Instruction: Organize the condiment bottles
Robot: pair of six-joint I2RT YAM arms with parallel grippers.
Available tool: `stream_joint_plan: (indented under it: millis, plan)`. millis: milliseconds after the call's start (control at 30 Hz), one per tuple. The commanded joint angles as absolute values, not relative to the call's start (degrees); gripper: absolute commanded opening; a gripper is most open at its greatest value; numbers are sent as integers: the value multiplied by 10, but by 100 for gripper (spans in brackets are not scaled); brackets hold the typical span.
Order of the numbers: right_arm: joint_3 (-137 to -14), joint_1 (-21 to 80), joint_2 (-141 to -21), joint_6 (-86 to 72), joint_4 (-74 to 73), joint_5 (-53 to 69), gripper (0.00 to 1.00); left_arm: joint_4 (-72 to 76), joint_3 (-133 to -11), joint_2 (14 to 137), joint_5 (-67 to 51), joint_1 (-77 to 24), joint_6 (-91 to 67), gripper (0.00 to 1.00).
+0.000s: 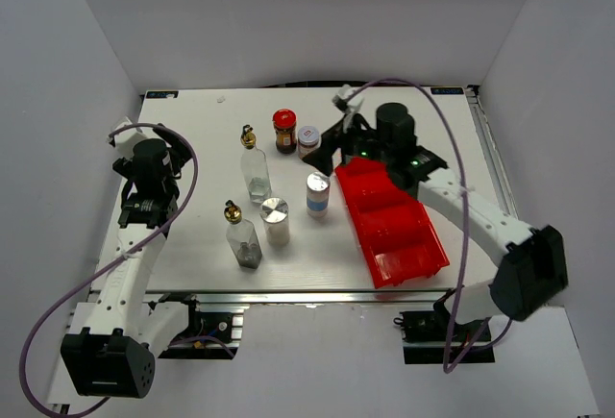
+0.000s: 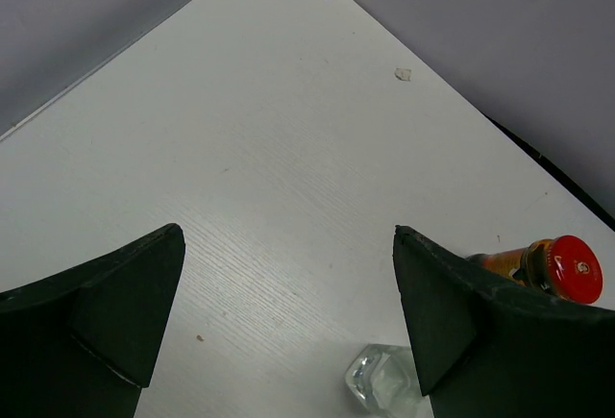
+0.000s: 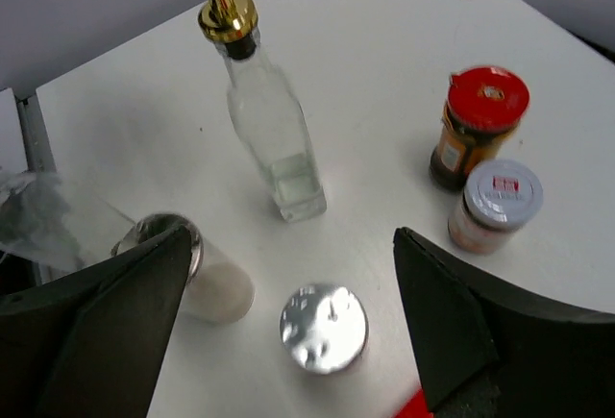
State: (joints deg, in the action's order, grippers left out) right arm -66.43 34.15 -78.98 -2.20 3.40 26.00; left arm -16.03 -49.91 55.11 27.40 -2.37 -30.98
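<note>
Six condiment bottles stand mid-table. Two clear glass bottles with gold stoppers (image 1: pixel 254 166) (image 1: pixel 242 237) are on the left, two silver-topped shakers (image 1: pixel 276 221) (image 1: pixel 318 194) beside them. The red-lidded dark jar (image 1: pixel 284 131) and grey-lidded jar (image 1: pixel 308 139) stand further back. My right gripper (image 1: pixel 332 149) is open above them; in its wrist view a shaker (image 3: pixel 324 328) lies below the gap (image 3: pixel 290 233), with the other shaker (image 3: pixel 207 279), a glass bottle (image 3: pixel 269 125), the red-lidded jar (image 3: pixel 478 125) and the grey-lidded jar (image 3: pixel 495 205) around. My left gripper (image 2: pixel 288 233) is open and empty over bare table at the left (image 1: pixel 154 154).
The long red plastic bin (image 1: pixel 389 221) lies at an angle to the right of the bottles, under my right arm. The left wrist view shows the red-lidded jar (image 2: pixel 562 269) and a glass bottle's base (image 2: pixel 384 380) at its lower right. Grey walls enclose the table (image 1: pixel 192 110).
</note>
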Motion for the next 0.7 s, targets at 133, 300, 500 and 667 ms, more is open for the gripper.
stream_joint_plan:
  millis: [133,300,500,667]
  plan:
    - [-811,446,-966,52,138,178,89,-152,-493,539,288,-24,-325,98]
    - [-890,471,-1045,66,143,186,89,-151,-491,538,293,-24,-328,98]
    - [-909,478,-1104,42,201,182,89,-122,-473,538,238,-23,-344,98]
    - [-932,484,-1143,42,232,177,88,-133,-481,555,249,-23,-346,98]
